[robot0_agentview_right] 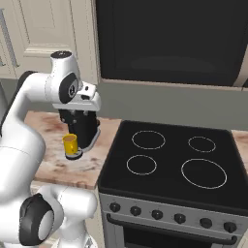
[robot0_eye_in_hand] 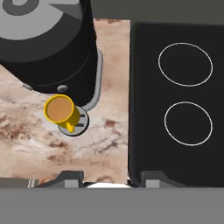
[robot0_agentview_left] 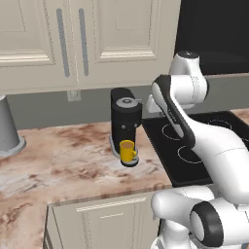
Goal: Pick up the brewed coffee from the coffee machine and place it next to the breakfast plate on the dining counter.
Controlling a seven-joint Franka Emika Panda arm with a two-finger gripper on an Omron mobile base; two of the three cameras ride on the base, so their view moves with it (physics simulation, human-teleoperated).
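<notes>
The brewed coffee (robot0_eye_in_hand: 60, 110) is a small yellow mug with brown liquid, its handle pointing away from the machine. It stands on the round drip tray (robot0_eye_in_hand: 82, 126) of the black coffee machine (robot0_agentview_left: 125, 119). The mug (robot0_agentview_left: 127, 151) also shows from the left base, and from the right base the mug (robot0_agentview_right: 70, 144) sits in front of the machine (robot0_agentview_right: 86, 130). My gripper (robot0_eye_in_hand: 113, 179) hovers high above the countertop, to the stove side of the mug, open with nothing between its fingers. The breakfast plate and dining counter are out of view.
A black stove top (robot0_agentview_right: 174, 160) with four ring marks adjoins the marbled countertop (robot0_agentview_left: 63, 155) right beside the machine. Cream wall cabinets (robot0_agentview_left: 97, 34) hang above. A grey canister (robot0_agentview_left: 7, 126) stands at the far left. A dark microwave front (robot0_agentview_right: 169, 38) is over the stove.
</notes>
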